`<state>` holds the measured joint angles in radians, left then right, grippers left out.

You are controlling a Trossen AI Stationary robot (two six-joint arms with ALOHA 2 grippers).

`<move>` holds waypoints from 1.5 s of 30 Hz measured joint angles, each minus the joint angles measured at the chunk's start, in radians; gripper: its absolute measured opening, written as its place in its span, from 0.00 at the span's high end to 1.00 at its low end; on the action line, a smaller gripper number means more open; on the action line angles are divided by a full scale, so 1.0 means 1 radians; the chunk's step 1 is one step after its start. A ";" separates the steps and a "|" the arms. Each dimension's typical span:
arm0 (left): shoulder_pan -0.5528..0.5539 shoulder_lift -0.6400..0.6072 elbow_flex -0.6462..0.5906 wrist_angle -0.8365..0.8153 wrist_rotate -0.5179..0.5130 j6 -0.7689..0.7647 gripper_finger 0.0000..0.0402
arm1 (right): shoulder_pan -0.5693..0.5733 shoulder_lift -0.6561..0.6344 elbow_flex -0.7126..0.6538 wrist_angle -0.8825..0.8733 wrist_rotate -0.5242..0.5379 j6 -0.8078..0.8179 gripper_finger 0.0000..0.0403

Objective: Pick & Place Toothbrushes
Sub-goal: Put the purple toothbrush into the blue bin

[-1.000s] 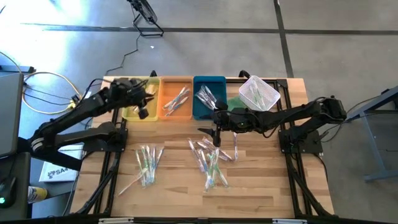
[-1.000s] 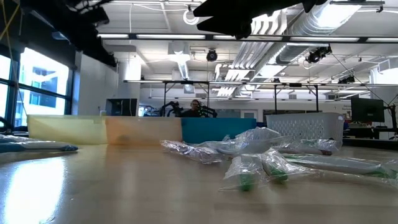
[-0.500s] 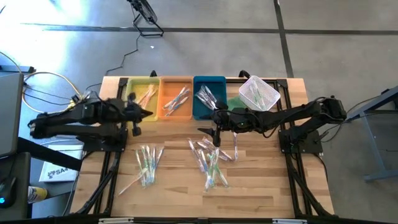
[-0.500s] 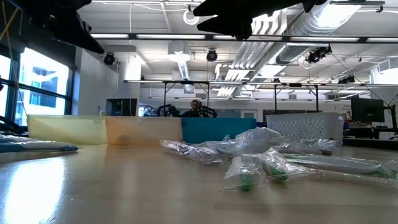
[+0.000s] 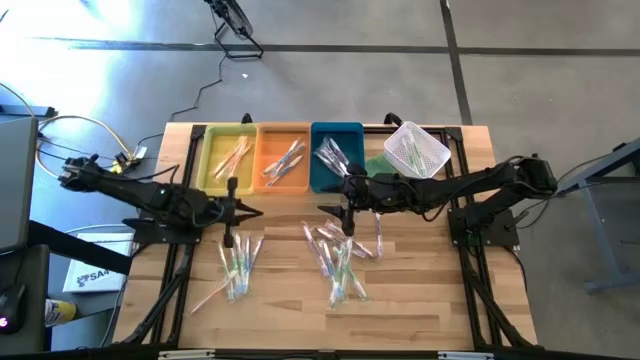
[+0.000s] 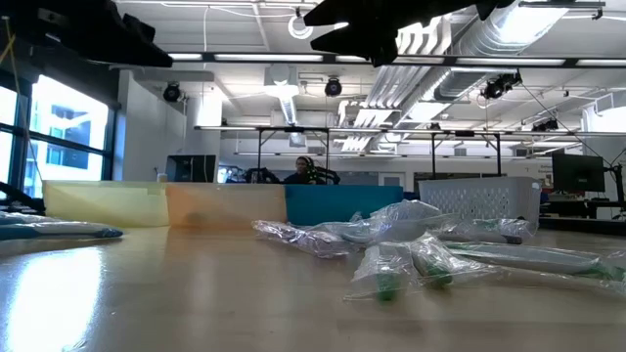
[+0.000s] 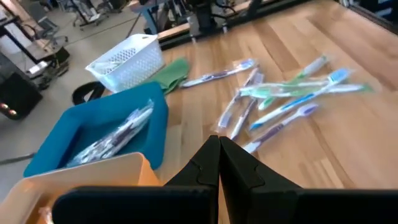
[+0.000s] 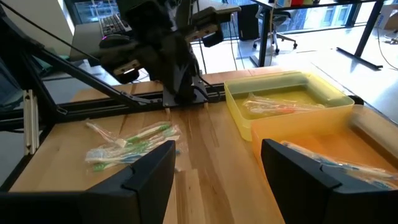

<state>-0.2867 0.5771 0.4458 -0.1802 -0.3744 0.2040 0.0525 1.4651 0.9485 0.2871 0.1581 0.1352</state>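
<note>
Looking straight down from the high view, the left gripper (image 5: 240, 211) hangs over bare table (image 5: 280, 300) just near of the yellow tray (image 5: 207, 160), its fingers pressed together on nothing; the right gripper (image 5: 343, 212) hangs over the far edge of the middle heap of toothbrushes (image 5: 338, 258), fingers spread; a second heap of toothbrushes (image 5: 237, 262) lies to the left, near of the left gripper; more wrapped brushes lie in the yellow tray, the orange tray (image 5: 265, 150), the blue tray (image 5: 318, 175) and the white mesh basket (image 5: 440, 158), beside a green cloth (image 5: 376, 165); in the low view, the wrapped toothbrushes (image 6: 411, 256) lie on the table in front of the three trays and the basket (image 6: 479, 200), with a person (image 6: 302, 171) far behind; in the left wrist view, the closed fingers (image 7: 239, 171) meet in a point before the blue tray (image 7: 155, 130) and loose toothbrushes (image 7: 286, 99); in the right wrist view, the two fingers (image 8: 149, 171) stand well apart, with a heap of toothbrushes (image 8: 127, 144) by the left arm (image 8: 165, 50) and the yellow tray (image 8: 339, 106) beyond.
</note>
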 joint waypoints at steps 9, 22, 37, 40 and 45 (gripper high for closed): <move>-0.103 0.078 0.000 0.000 -0.021 0.002 0.99 | 0.000 0.000 0.000 -0.002 0.000 0.068 0.43; -0.100 0.135 0.000 -0.003 -0.009 -0.002 0.99 | 0.059 -0.013 0.000 -0.318 0.218 0.430 0.44; -0.100 0.135 0.000 -0.002 -0.010 0.054 0.99 | 0.108 -0.014 0.000 -0.923 0.156 0.999 0.53; -0.100 0.135 0.000 -0.002 -0.010 0.054 0.99 | 0.102 -0.014 0.000 -0.957 0.157 1.066 0.52; -0.100 0.135 0.000 -0.002 -0.012 0.053 0.99 | 0.102 0.020 0.000 -0.979 0.179 1.144 0.52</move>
<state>-0.3867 0.7124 0.4458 -0.1818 -0.3859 0.2575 0.1547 1.4847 0.9488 -0.6923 0.3369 1.2793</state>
